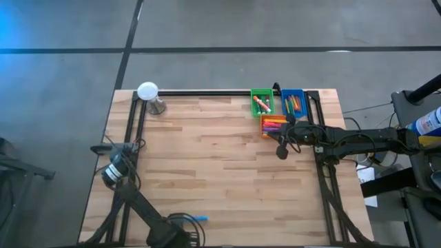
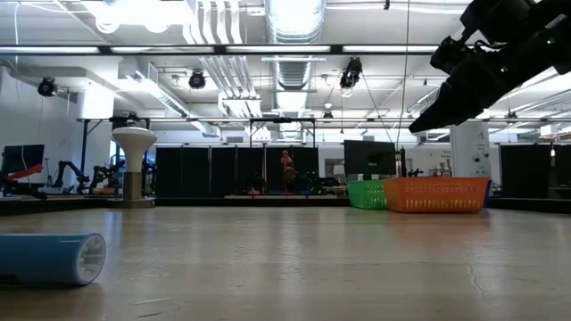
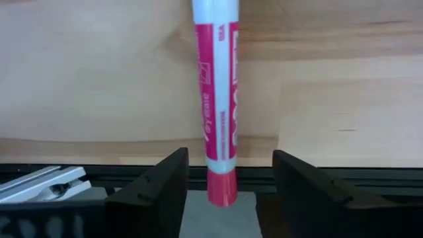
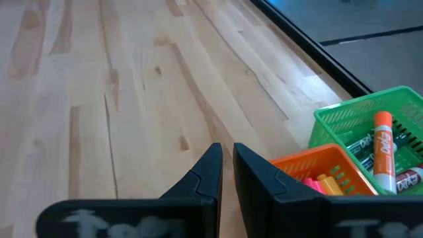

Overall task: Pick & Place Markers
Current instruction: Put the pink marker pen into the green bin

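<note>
- A blue cylinder (image 2: 52, 259) lies on its side at the near edge of the wooden table (image 1: 220, 172), closest to the low camera; in the high view a blue marker (image 1: 198, 218) shows near the table's front edge, beside the left arm's gripper
- In the left wrist view a pink marker (image 3: 217, 99) with a white barrel end lies on the wood between the left gripper's (image 3: 228, 192) dark fingers, which stand spread to either side of it, apart from it; its pink cap end reaches over the table's black edge rail
- The left gripper sits at the table's near edge in the high view (image 1: 114, 169), well apart from the bins
- The right gripper (image 1: 281, 148) hangs above the table just in front of the orange bin (image 1: 273, 125), its fingers (image 4: 210, 173) pressed nearly together, holding nothing
- The orange bin holds pink, yellow and orange markers (image 4: 318, 182); just behind it stand the green bin (image 1: 262, 102) and the blue bin (image 1: 293, 102), side by side at the table's far edge
- The green bin holds an orange-capped white marker (image 4: 383, 151) and others; the blue bin also holds markers
- A white lamp-like stand (image 1: 149, 95) is at the far left corner
</note>
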